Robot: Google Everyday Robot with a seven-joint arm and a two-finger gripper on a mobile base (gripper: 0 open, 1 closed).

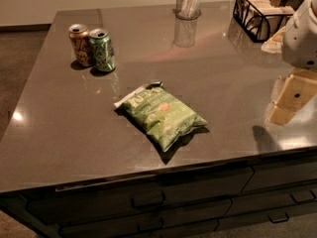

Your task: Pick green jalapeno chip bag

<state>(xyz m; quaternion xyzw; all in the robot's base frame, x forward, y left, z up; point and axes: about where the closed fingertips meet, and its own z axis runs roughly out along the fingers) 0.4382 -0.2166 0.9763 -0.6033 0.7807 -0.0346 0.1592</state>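
The green jalapeno chip bag [162,112] lies flat on the dark grey counter [59,133], near the front edge and a little left of the middle, with one white crimped end pointing toward the cans. My gripper [288,102] hangs over the counter at the right edge of the view, below the white arm [302,33]. It is well to the right of the bag, apart from it and holding nothing that I can see.
An orange can [80,44] and a green drink can [102,49] stand together at the back left. A clear cup of utensils [188,0] stands at the back middle. A black wire basket [260,14] sits at the back right. Drawers [148,200] run below the counter front.
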